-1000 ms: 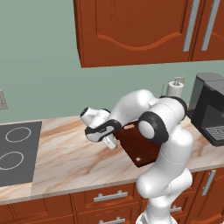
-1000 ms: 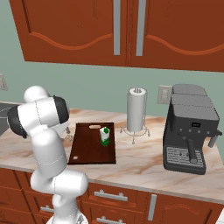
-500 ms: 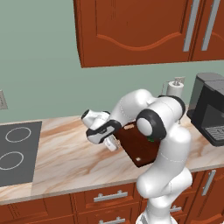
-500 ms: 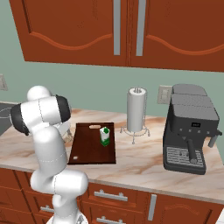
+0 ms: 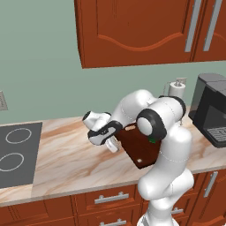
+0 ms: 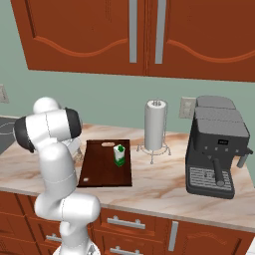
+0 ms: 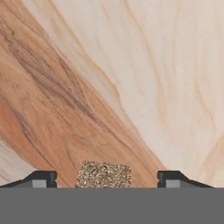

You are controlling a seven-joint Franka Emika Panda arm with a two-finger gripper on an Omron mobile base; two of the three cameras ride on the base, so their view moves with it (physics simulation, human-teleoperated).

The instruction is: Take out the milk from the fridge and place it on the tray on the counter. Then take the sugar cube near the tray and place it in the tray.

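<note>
I find the milk (image 6: pixel 119 155) already upright on the tray (image 6: pixel 102 172). The sugar step is in hand. My claw (image 7: pixel 106 179) sits low over the counter (image 7: pixel 144 78), left of the tray, jaws apart, straddling the sugar cube (image 7: pixel 104 175) without gripping. Next move, in my judgement: close, lift, carry right to the tray.

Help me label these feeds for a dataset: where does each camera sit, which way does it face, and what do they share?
Left base view: behind the arm's left, facing the counter; arm rises lower right, gripper beside the tray.
Right base view: behind the arm's right; arm lower left, milk upright on the tray.
Hand view: on the hand, looking down at counter; fingertips straddle the sugar cube, apart from it.
Both base views share tray and counter.
</note>
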